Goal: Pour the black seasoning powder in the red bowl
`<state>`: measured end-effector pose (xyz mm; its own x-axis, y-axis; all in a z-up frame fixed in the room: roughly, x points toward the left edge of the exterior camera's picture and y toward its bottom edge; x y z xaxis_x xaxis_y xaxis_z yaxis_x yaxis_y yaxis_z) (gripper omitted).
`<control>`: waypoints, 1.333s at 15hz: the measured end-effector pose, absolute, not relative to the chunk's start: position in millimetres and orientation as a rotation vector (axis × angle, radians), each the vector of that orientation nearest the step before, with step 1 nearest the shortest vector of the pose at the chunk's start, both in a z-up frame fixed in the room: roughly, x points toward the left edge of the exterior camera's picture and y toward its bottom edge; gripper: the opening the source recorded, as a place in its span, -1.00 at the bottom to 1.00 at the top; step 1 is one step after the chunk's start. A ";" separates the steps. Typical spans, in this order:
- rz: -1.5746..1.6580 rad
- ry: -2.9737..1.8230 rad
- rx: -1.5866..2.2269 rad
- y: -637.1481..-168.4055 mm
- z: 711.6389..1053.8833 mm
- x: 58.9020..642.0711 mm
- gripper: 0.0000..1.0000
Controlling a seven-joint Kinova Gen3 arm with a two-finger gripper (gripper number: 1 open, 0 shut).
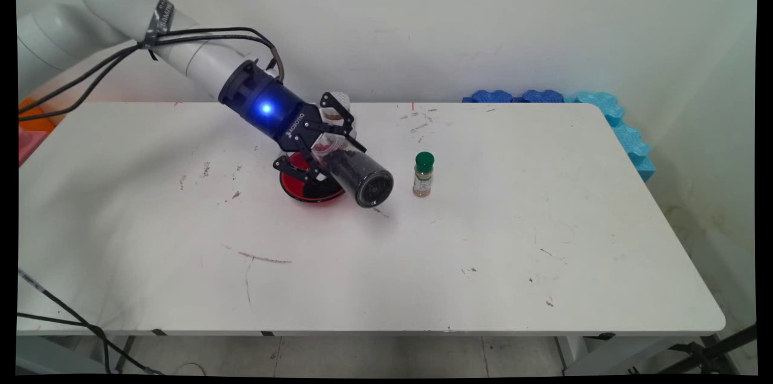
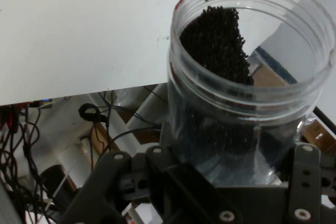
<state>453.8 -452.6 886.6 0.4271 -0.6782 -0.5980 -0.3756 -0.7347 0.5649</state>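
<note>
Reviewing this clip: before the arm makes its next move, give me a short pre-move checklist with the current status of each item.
1. Gripper clamped on the clear jar: ok.
2. Jar mouth open, no lid: ok.
3. Dark granules inside the tilted jar: ok.
4. Red bowl directly under the jar: cannot tell.
5. Green-capped bottle upright, apart from the jar: ok.
6. Second jar behind the gripper untouched: cannot tell.

Even, bright light; soft shadows; hand view slightly blurred.
</note>
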 end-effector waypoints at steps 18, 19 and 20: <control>-1.290 -0.668 2.397 -454.4 888.2 465.5 -1.00; -1.292 -0.657 2.399 -454.9 888.0 465.6 -1.00; -1.295 -0.645 2.402 -455.3 887.9 465.7 -1.00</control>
<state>465.7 -455.3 887.9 0.4825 -0.5362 -0.6926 -0.2300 -0.8405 0.4905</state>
